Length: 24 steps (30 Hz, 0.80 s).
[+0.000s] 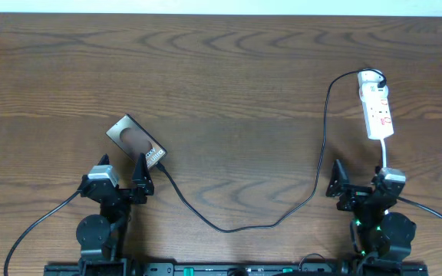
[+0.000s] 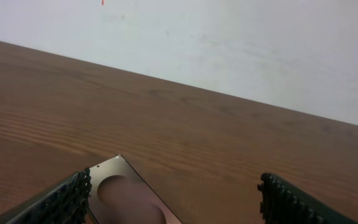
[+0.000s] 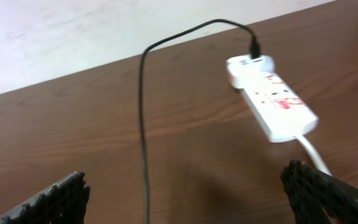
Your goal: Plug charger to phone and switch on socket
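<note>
Dark wood tabletop (image 1: 221, 69), pale wall (image 2: 229, 37) behind, left jaws and right jaws both spread wide and empty, bronze phone (image 1: 134, 142) front-left just beyond left jaws, its near end partly hidden, white socket (image 1: 376, 107) back-right, black charger (image 3: 143, 124) running between them, tip unclear.

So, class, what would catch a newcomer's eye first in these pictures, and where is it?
The long black charger cable stands out, looping across the table from the white power strip at far right to the bronze phone at near left. The left tool and right tool sit open at the near edge.
</note>
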Each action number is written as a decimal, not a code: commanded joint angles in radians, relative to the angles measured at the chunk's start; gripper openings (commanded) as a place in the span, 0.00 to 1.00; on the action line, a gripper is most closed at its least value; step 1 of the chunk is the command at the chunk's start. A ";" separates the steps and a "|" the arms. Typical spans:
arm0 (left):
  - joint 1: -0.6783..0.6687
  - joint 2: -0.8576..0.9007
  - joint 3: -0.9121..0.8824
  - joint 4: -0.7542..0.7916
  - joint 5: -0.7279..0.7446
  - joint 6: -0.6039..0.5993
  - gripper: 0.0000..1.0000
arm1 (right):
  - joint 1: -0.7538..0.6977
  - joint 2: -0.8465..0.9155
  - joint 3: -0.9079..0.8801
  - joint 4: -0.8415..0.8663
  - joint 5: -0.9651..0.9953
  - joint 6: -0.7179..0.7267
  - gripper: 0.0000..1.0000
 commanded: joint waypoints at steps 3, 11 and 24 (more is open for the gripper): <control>0.004 -0.007 -0.009 -0.047 0.016 0.006 0.85 | 0.047 -0.011 -0.005 0.003 0.003 0.015 0.99; 0.004 -0.007 -0.009 -0.047 0.016 0.006 0.85 | 0.103 -0.011 -0.005 0.003 0.003 0.015 0.99; 0.004 -0.007 -0.009 -0.047 0.016 0.006 0.85 | 0.103 -0.011 -0.005 0.002 0.003 0.014 0.99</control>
